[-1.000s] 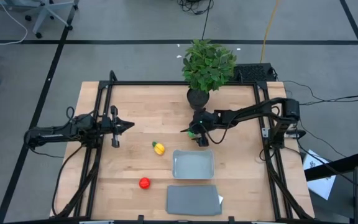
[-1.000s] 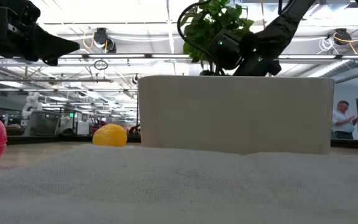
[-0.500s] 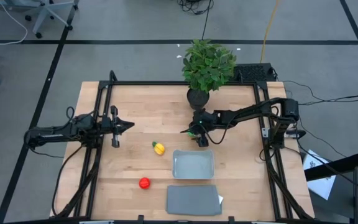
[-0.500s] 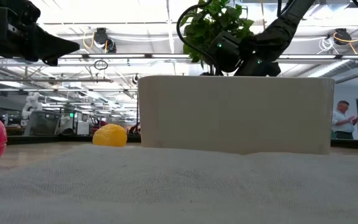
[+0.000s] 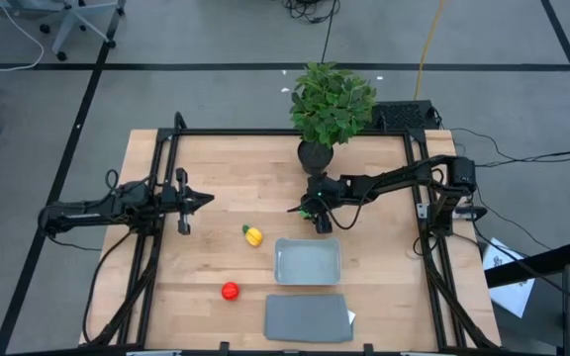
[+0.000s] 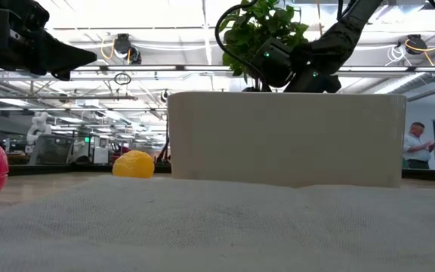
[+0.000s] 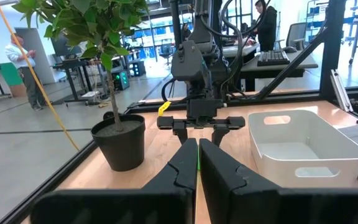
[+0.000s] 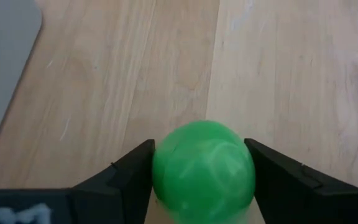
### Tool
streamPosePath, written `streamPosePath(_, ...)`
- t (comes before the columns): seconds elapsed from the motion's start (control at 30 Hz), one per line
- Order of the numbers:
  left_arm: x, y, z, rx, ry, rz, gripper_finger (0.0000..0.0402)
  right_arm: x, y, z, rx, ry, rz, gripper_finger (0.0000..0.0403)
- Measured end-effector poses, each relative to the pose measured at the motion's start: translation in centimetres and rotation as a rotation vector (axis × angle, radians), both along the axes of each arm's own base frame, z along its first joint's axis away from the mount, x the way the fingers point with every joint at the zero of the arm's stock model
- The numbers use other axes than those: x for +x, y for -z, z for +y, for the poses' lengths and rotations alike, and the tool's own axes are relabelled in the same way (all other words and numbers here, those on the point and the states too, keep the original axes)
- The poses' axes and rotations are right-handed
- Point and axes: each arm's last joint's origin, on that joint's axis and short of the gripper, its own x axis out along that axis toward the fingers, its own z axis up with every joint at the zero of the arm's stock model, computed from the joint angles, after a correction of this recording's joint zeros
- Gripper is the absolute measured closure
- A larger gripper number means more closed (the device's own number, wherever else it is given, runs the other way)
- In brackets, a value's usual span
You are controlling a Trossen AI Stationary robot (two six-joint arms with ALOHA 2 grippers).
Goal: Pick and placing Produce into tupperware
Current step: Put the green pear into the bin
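Tupperware (image 5: 308,261) holds nothing; right end effector (image 5: 305,210) grips green produce (image 8: 202,163); yellow (image 5: 253,235) and red (image 5: 230,291) pieces remain on counter (image 5: 236,178); left end effector (image 5: 206,199) closed, idle

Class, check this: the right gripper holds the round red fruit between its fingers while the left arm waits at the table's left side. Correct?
Not quite. The right gripper holds the green fruit, as the right wrist view shows; the red fruit lies on the table. The left gripper does wait at the left.
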Motion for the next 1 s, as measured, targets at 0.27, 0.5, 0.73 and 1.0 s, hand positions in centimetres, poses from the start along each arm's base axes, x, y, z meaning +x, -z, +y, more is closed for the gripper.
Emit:
streamPosePath(0.27,0.0,0.0,0.0,0.000,0.000,0.000,0.0380,-0.1,-0.1,0.0,-0.004,-0.007,0.001,0.0174)
streamPosePath(0.5,0.0,0.0,0.0,0.000,-0.001,0.001,0.0380,0.0,-1.5,0.0,-0.010,-0.007,-0.033,0.0182)
streamPosePath(0.73,0.0,0.0,0.0,0.000,0.000,0.000,0.0380,0.1,-3.6,0.0,-0.014,-0.007,-0.052,0.0177)
streamPosePath(1.0,0.0,0.0,0.0,-0.004,0.000,0.000,0.0380,1.1,-6.1,0.3,-0.032,-0.042,-0.062,0.0179)
